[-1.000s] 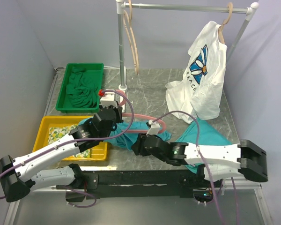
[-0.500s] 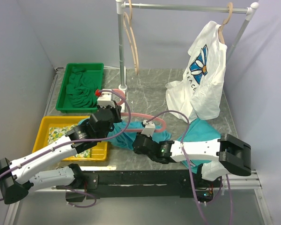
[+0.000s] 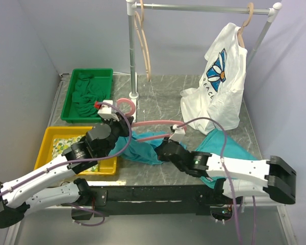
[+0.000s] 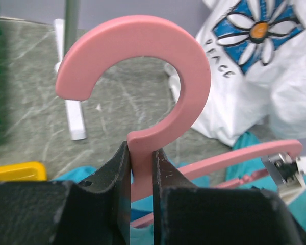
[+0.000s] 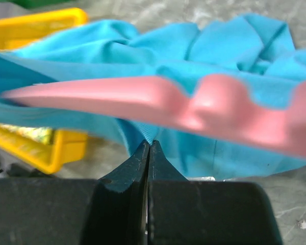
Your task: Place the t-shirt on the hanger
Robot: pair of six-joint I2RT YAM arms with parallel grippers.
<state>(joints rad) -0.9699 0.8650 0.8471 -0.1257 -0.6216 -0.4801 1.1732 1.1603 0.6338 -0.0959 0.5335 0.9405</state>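
Clamps the hanger (image 4: pixel 193 66) by its neck in the left gripper (image 4: pixel 141 153), pinches a fold of the t-shirt (image 5: pixel 229 46), heaped on the table (image 3: pixel 163 97), in the right gripper (image 5: pixel 147 149) just beneath the hanger's arm, apparently mid-threading, and next likely needs the cloth's opening drawn over that arm's end.

Pale lavender walls (image 3: pixel 35 46) are enclosing a grey marbled tabletop (image 3: pixel 163 97); a white rack (image 3: pixel 132 51) is standing at its back edge, under even light.
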